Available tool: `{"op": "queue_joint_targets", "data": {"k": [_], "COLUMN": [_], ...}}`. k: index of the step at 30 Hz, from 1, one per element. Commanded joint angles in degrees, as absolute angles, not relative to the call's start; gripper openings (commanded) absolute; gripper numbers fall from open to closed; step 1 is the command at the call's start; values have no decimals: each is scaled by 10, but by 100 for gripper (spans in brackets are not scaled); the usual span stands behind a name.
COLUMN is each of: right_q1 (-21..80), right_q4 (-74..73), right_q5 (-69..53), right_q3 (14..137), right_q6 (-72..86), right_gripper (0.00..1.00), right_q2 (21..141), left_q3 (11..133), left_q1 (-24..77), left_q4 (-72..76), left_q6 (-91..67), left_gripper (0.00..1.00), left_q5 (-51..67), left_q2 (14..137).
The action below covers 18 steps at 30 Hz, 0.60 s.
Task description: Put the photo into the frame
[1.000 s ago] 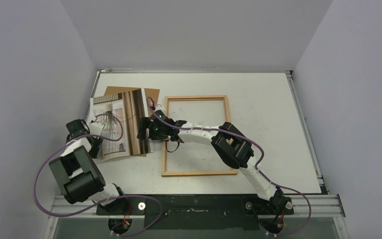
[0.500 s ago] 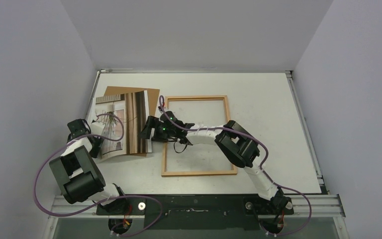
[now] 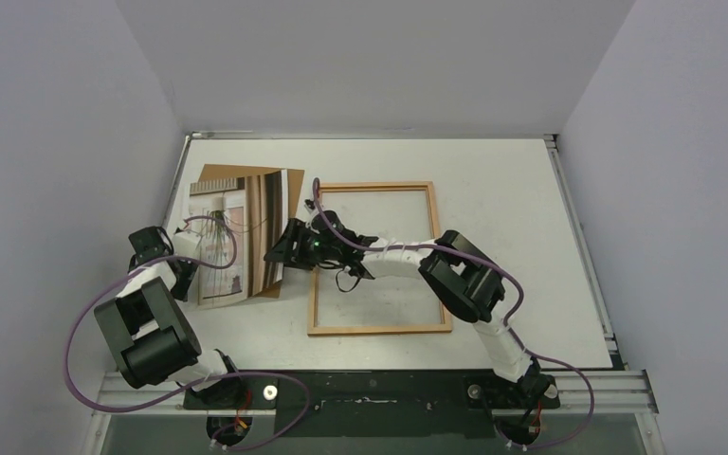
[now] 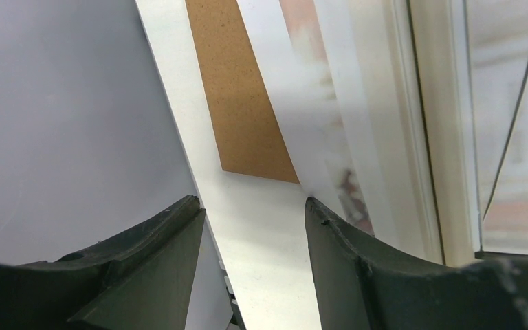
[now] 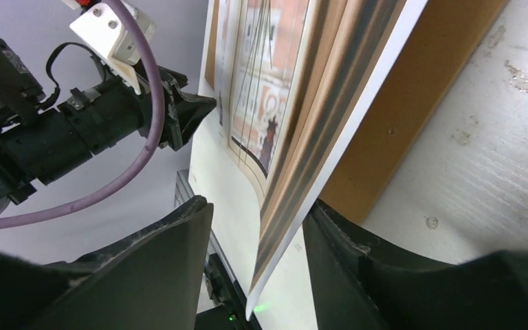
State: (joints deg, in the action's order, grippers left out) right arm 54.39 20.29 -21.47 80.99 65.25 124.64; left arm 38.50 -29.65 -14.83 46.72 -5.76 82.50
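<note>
White tabletop [image 3: 512, 218] between grey walls, viewed from above. Photo [image 3: 232, 237] at far left, curled up over fibreboard backing sheet [image 3: 213, 173], print side up. Right tool [image 3: 280, 254] spread around photo's right edge, seemingly not pinching. Left tool [image 3: 182, 258] likewise spread, just beside opposite edge. Frame [image 3: 374, 186] flat, immediately right of right tool, long axis near-to-far, roughly parallel to photo, right arm nearer. Versus a second ago: photo tilted steeper, narrower from above, right tool higher

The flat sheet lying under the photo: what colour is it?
The sheet is plain brown; the left wrist view shows it best.
</note>
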Motion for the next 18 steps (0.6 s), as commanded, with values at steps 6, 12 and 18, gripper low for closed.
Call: {"op": "queue_joint_targets", "data": {"k": [6,12,18], "right_q1": [541,541,543], "right_q4": [168,118,-8], "right_q5": [-195,-169,-121], "right_q3": [855,886,976], "right_q6": [622,583,465], "right_gripper": [32,20,6], "right_q2": [1232,1238,1212], "left_q3": [373,384,464], "left_q1": [-291,-290,-304], "left_q4": [-183,-196,-296], "left_q6": [449,443,402], "left_gripper": [55,55,68], "left_q5": [-17,-8,56], "left_q2": [827,826,805]}}
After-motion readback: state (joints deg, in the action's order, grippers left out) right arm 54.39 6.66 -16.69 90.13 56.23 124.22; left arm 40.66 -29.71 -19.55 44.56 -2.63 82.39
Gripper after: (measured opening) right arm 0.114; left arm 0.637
